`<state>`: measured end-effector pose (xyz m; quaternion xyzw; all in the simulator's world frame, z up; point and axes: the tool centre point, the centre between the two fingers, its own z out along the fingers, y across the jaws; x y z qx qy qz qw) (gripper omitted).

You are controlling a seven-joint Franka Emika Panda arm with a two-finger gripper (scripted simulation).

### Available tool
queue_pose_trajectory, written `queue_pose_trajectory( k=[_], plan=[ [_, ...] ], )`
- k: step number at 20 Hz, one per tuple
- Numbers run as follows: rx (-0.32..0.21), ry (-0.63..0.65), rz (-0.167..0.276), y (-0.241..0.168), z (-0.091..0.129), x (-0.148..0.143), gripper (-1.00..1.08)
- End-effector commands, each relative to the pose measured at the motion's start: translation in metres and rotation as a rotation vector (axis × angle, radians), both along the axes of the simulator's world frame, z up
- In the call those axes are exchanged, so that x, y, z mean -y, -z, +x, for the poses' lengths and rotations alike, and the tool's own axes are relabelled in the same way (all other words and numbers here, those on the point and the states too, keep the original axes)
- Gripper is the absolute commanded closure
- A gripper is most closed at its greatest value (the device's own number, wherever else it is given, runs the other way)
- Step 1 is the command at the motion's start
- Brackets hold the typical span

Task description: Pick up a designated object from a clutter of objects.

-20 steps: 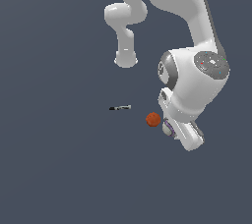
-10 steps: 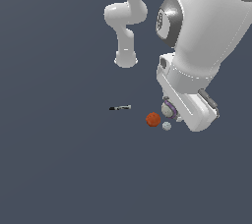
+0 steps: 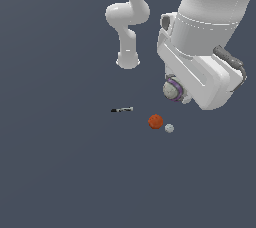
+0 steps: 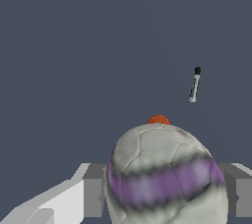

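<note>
stick [image 3: 122,109], then larger ball [image 3: 155,121], then small ball [image 3: 169,128] toward the exterior view's right.

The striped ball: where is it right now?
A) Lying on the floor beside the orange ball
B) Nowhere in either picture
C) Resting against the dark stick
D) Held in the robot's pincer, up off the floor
D: the striped ball sits between the pincer's fingers, above the orange ball and the stick left on the floor.
</note>
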<state>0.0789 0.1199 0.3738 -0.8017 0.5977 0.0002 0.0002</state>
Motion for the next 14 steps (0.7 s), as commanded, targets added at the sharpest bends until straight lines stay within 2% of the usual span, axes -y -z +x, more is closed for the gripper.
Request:
queue_pose_trajectory(
  k=[1,7,14],
  plan=[
    [0.000,0.000,0.000,-0.015,0.000,0.003,1.08],
    [0.000,-0.001,-0.001,-0.033,0.000,0.007,1.08],
    [0.000,-0.001,-0.001,-0.032,0.001,0.007,1.08]
  ],
)
